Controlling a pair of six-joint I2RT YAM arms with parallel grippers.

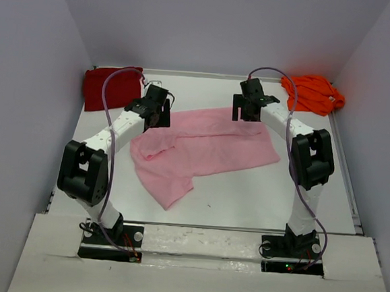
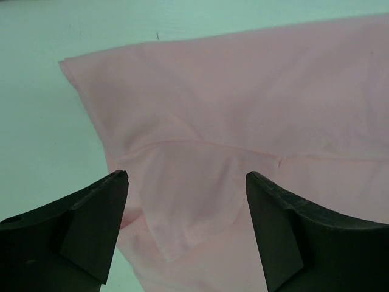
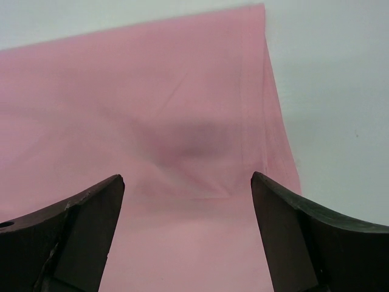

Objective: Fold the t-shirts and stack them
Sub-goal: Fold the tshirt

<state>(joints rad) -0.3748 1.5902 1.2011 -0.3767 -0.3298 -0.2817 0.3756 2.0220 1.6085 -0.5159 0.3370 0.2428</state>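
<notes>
Pink t-shirt (image 1: 201, 150) lies spread but rumpled, awaiting its fold. My left gripper (image 2: 185, 182) hangs wide open and empty over its far left corner, my right gripper (image 3: 187, 182) likewise over its far right edge. Dark red t-shirt (image 1: 111, 89) sits beyond its left, orange t-shirt (image 1: 312, 93) beyond its right, leaving folding room.

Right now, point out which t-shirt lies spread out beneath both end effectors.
The pink t-shirt, spread across the middle of the table. The dark red t-shirt sits in the far left corner, the orange t-shirt in the far right.
</notes>
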